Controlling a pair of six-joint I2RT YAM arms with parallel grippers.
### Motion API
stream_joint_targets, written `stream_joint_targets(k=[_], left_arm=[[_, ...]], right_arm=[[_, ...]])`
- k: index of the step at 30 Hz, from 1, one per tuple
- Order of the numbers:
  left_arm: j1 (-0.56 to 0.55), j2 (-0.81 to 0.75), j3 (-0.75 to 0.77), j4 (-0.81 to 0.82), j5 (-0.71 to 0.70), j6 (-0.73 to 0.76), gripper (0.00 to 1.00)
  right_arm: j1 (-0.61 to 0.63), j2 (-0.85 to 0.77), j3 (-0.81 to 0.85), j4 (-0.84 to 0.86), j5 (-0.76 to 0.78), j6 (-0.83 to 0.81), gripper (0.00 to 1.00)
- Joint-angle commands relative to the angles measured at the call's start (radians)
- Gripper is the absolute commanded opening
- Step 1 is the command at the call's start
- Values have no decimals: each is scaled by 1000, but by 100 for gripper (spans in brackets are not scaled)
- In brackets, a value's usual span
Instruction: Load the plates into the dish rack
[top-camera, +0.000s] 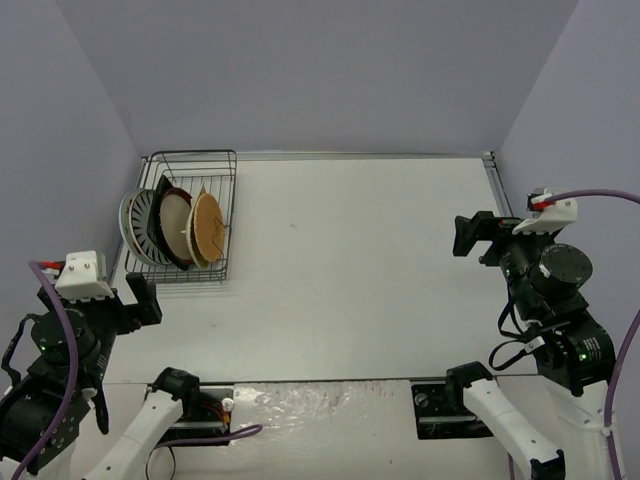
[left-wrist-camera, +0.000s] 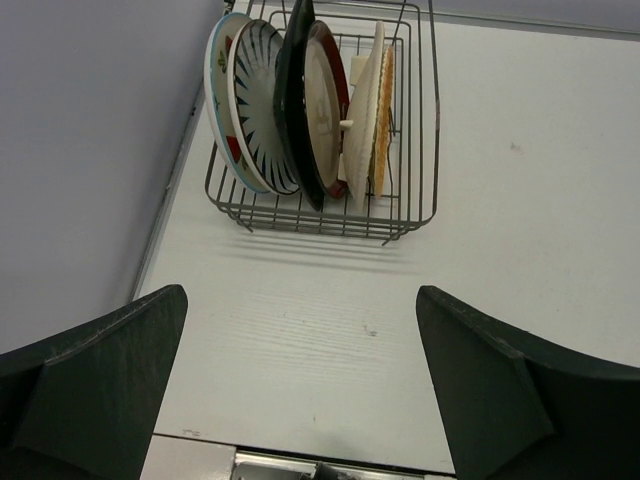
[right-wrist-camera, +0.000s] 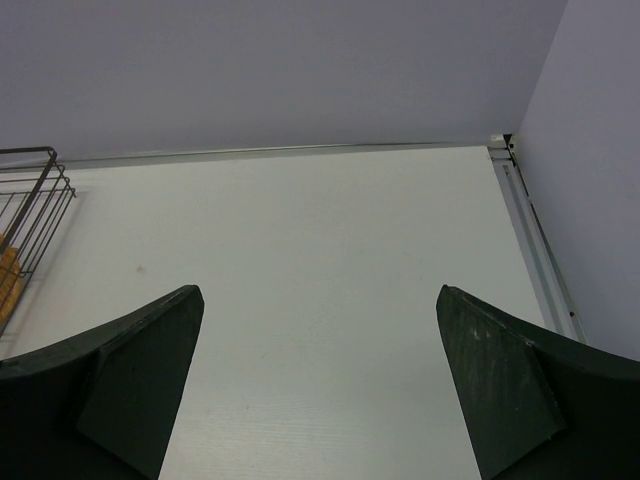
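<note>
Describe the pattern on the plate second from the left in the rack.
White plate with black radial stripes, clearest in the left wrist view.

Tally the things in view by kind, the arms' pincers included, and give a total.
Plates, all standing on edge in the rack: 6
Dish rack: 1
Pincers, left pincer and right pincer, both open and holding nothing: 2
Total: 9
</note>
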Motion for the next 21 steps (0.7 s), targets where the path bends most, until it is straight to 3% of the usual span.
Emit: stream_joint_targets(k=[1, 21], left_arm=[[3, -20, 16, -39, -47, -34, 97], [3, -20, -5, -136, 18, -84, 97]], right_arm=[[33, 0, 13, 48, 71, -31, 100], [78, 33, 34, 66, 107, -49, 100]])
